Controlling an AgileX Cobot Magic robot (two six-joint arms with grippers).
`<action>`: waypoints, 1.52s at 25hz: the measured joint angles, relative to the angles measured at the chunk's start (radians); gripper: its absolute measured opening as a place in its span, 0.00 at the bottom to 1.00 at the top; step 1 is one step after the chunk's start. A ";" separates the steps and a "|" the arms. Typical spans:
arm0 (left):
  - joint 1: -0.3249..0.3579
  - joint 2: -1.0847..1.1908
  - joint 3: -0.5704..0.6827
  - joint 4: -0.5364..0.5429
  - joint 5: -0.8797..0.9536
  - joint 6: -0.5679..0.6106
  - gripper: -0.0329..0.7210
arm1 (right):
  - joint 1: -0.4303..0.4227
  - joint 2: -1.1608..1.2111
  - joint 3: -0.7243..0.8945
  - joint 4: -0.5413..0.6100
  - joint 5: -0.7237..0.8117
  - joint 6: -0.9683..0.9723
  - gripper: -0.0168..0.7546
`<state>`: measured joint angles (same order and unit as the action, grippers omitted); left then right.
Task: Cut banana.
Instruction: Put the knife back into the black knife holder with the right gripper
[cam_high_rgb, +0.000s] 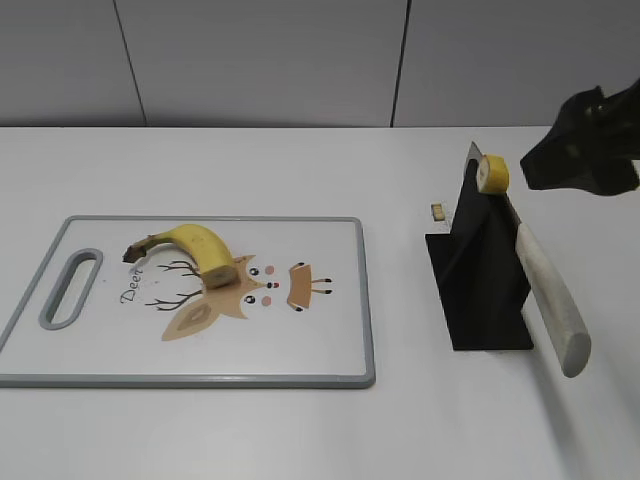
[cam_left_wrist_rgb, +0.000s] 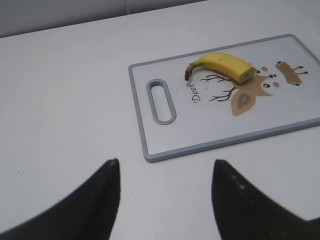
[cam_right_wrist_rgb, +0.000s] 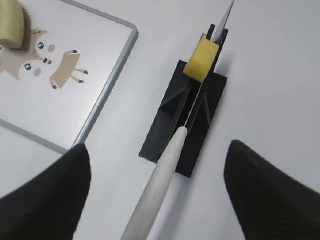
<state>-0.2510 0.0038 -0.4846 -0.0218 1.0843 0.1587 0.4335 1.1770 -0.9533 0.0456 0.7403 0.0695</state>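
Note:
The banana (cam_high_rgb: 195, 245) lies on the white cutting board (cam_high_rgb: 300, 340), its brown stem to the left and its cut face over the deer print; it also shows in the left wrist view (cam_left_wrist_rgb: 225, 64) and partly in the right wrist view (cam_right_wrist_rgb: 10, 30). A knife with a pale handle (cam_high_rgb: 550, 300) rests blade-up in a black stand (cam_high_rgb: 480, 290). A small round yellow slice (cam_high_rgb: 494, 174) sticks on its blade. My right gripper (cam_high_rgb: 545, 160) is open above the knife's far end; the handle (cam_right_wrist_rgb: 160, 170) lies below its fingers (cam_right_wrist_rgb: 155, 150), untouched. My left gripper (cam_left_wrist_rgb: 166, 162) is open and empty over bare table.
The board (cam_left_wrist_rgb: 210, 130) has a grey rim and a handle slot (cam_left_wrist_rgb: 161, 101) at its left end. A tiny tan scrap (cam_high_rgb: 437, 211) lies on the table left of the stand (cam_right_wrist_rgb: 170, 120). A grey wall runs behind the table.

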 joint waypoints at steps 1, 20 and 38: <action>0.000 0.000 0.000 0.000 0.000 0.000 0.78 | 0.000 -0.023 -0.003 0.010 0.013 -0.050 0.85; 0.000 0.000 0.000 0.000 0.000 0.000 0.78 | 0.000 -0.506 0.257 0.197 0.201 -0.457 0.78; 0.000 0.000 0.000 0.000 0.000 0.000 0.78 | 0.001 -1.001 0.444 0.119 0.316 -0.308 0.76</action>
<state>-0.2510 0.0038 -0.4846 -0.0218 1.0843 0.1587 0.4344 0.1763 -0.5098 0.1641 1.0564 -0.2388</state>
